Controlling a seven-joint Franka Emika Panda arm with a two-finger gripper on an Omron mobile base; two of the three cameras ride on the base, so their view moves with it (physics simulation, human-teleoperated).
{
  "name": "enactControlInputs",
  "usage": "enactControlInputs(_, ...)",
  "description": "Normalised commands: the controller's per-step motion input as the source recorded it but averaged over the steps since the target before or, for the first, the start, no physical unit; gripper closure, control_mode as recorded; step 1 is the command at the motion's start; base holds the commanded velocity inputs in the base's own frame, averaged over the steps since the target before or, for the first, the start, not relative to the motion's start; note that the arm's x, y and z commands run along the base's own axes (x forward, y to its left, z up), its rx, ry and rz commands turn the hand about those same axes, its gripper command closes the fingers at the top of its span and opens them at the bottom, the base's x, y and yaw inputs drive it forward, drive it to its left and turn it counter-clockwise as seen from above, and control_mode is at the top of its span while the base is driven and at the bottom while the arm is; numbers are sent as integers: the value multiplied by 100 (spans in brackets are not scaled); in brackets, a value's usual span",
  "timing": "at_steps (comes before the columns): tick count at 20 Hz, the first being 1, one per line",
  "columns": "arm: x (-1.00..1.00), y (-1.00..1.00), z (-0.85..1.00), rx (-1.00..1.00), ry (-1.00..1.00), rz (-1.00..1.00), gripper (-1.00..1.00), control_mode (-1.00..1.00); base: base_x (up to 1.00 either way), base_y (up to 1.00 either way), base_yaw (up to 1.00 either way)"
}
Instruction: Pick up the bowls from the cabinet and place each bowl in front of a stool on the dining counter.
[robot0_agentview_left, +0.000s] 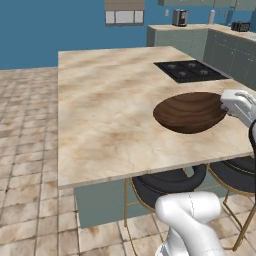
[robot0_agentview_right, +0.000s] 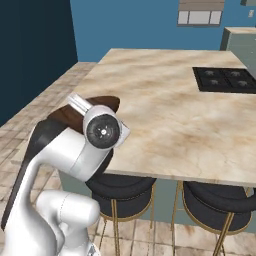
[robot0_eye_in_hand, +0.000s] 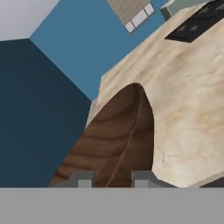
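A shallow round bowl (robot0_agentview_left: 190, 112) of dark brown wood with clear grain is upright above the near part of the dining counter (robot0_agentview_left: 110, 115), a large island with beige veined marble top and a black cooktop. Under the near edge stand two stools (robot0_agentview_right: 122, 192) with black padded seats and thin brass legs.

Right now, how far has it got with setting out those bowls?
Partway. One wooden bowl is out of the cabinet and held in the gripper, which is shut on its rim, over the dining counter above a black stool. It isn't released yet. No other bowl is on the counter, so the second remains.
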Motion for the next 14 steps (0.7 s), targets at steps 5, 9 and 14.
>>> enactControlInputs(5, 49, -19, -18, 20, 10, 6, 100, -100, 0, 0, 0)
enactControlInputs(9, 43, -22, -14, 8, 31, 7, 100, -100, 0, 0, 0)
enactControlInputs(14, 40, -3, -8, 0, 40, 6, 100, -100, 0, 0, 0)
